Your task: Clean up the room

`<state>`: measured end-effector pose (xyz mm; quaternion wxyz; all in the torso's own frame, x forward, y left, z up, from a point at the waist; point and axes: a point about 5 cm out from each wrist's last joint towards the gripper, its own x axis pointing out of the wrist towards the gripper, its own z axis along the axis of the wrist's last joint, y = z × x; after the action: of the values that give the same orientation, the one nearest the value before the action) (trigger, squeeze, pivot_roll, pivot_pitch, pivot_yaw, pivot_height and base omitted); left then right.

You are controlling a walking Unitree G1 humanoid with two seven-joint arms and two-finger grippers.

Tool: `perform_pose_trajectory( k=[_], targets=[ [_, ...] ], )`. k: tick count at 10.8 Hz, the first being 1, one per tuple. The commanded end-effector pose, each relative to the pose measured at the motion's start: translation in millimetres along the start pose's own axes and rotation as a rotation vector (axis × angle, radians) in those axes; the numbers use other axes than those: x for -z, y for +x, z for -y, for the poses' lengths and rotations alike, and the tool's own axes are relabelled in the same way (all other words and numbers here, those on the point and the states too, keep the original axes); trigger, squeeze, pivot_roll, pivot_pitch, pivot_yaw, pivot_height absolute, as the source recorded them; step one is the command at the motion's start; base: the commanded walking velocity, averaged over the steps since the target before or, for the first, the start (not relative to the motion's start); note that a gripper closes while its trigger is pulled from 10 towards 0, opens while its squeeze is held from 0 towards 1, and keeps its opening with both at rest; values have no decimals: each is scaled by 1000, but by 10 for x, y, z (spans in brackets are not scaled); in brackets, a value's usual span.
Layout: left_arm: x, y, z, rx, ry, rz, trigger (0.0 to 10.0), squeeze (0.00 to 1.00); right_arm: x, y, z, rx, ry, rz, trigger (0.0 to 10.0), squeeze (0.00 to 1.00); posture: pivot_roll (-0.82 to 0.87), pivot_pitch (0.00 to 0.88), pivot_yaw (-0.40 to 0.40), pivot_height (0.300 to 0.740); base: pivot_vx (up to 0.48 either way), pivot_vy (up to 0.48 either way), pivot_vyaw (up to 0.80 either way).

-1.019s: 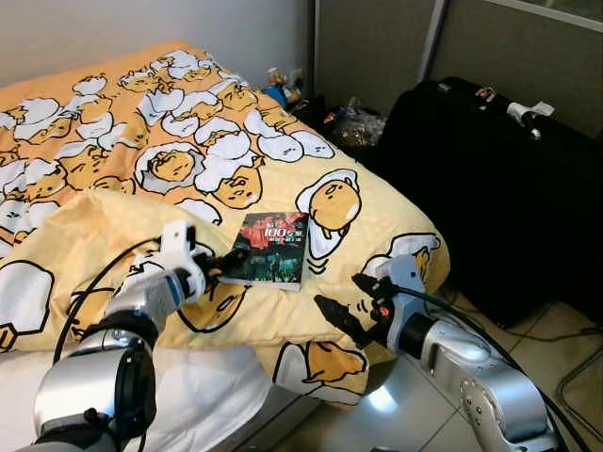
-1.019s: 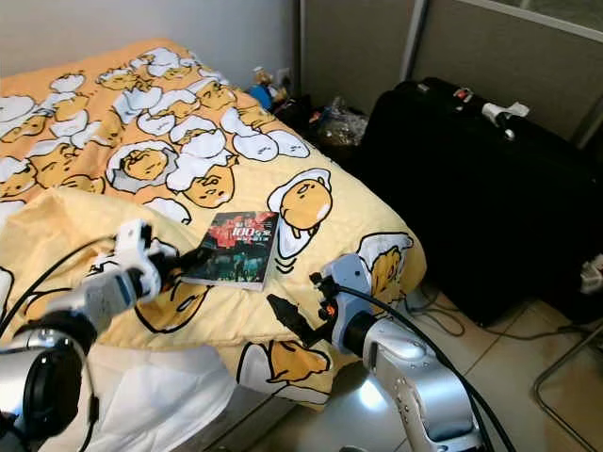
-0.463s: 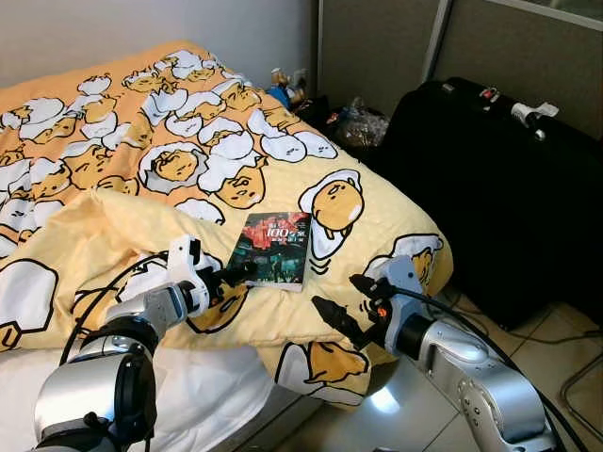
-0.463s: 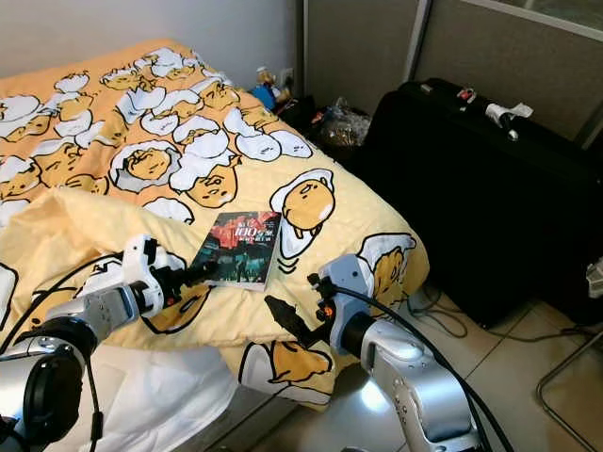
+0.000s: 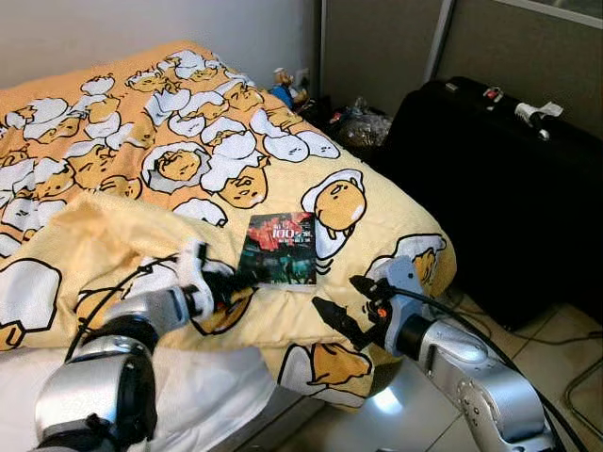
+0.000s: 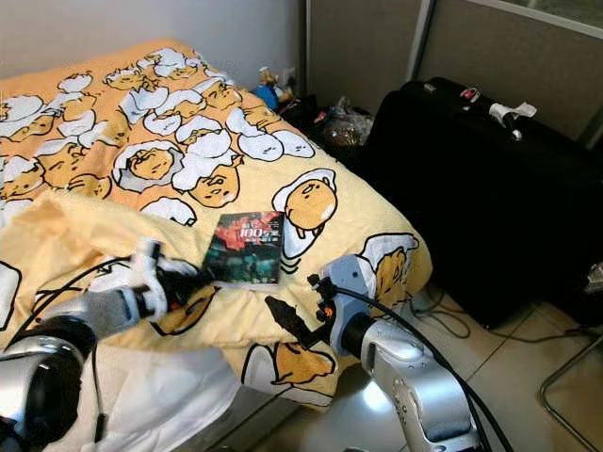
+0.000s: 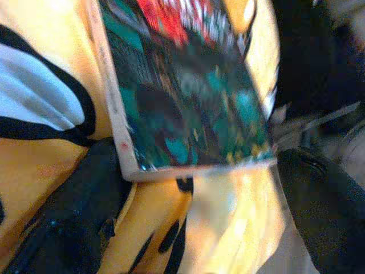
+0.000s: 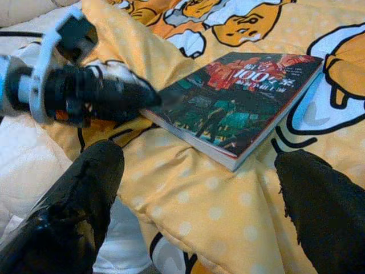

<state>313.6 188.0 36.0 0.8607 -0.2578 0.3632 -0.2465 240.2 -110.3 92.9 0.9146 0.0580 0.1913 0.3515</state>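
A dark paperback book [image 5: 280, 249] with a red and green cover lies flat on the yellow cartoon-egg duvet [image 5: 170, 160], near the bed's foot corner. My left gripper [image 5: 247, 276] is low on the duvet at the book's near left corner. It is open, and in the left wrist view the book [image 7: 188, 97] has its corner between the fingers [image 7: 68, 222]. My right gripper [image 5: 344, 301] hovers open just inside the bed's edge, pointing at the book [image 8: 239, 108] from the near right. The left gripper [image 8: 108, 94] also appears there, touching the book's corner.
A large black suitcase [image 5: 499, 179] stands right of the bed. Bags and small toys [image 5: 349, 122] clutter the floor by the far wall. White sheet [image 5: 198, 395] hangs below the duvet. Tiled floor [image 5: 396, 405] lies under my right arm.
My left gripper has slid forward to the book's near corner. The book has turned slightly. The right gripper has hardly moved.
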Motion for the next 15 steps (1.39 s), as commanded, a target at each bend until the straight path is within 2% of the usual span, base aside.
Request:
perform_pose_trajectory(
  k=[1, 2, 3, 4, 5, 6, 8, 10, 13, 14, 15],
  targets=[
    [169, 5, -85, -93, 67, -77, 10000, 0, -18, 20, -7, -6, -4, 9, 10000, 0, -165, 0, 102, 740, 0, 0, 0],
    [220, -20, -186, -229, 176, -102, 10000, 0, -15, 24, -3, -5, -2, 9, 10000, 0, -167, 0, 103, 740, 0, 0, 0],
    [234, -40, -232, -292, 271, -135, 10000, 0, -7, 21, 1, -3, -3, 7, 10000, 0, -166, 0, 104, 740, 0, 0, 0],
    [160, -25, -197, -270, 253, -90, 10000, 0, -5, 27, 3, -3, -2, 7, 10000, 0, -162, 0, 103, 740, 0, 0, 0],
    [-56, 22, -68, -175, 156, 62, 10000, 0, -15, 43, 1, -4, -3, 10, 10000, 0, -160, 0, 104, 740, 0, 0, 0],
    [-161, 47, 23, -93, 93, 122, 10000, 0, -24, 51, 2, -4, -5, 12, 10000, 0, -160, 0, 106, 740, 0, 0, 0],
    [-327, 85, 250, 141, 19, 163, 10000, 0, -43, 60, 16, -3, -9, 16, 10000, 0, -155, 0, 105, 740, 0, 0, 0],
    [-375, 81, 281, 171, -21, 189, 10000, 0, -51, 69, 24, -5, -13, 17, 10000, 0, -155, 0, 104, 740, 0, 0, 0],
    [-380, 88, 241, 102, -36, 224, 10000, 0, -46, 59, 27, -7, -19, 14, 10000, 0, -157, 0, 102, 740, 0, 0, 0],
    [-311, 116, 220, 54, 32, 168, 10000, 0, -47, 66, 31, -7, -19, 14, 10000, 0, -156, 0, 101, 740, 0, 0, 0],
    [-260, 129, 148, -76, 199, 133, 10000, 0, -48, 78, 30, -6, -19, 14, 10000, 0, -162, 0, 106, 740, 0, 0, 0]
  ],
)
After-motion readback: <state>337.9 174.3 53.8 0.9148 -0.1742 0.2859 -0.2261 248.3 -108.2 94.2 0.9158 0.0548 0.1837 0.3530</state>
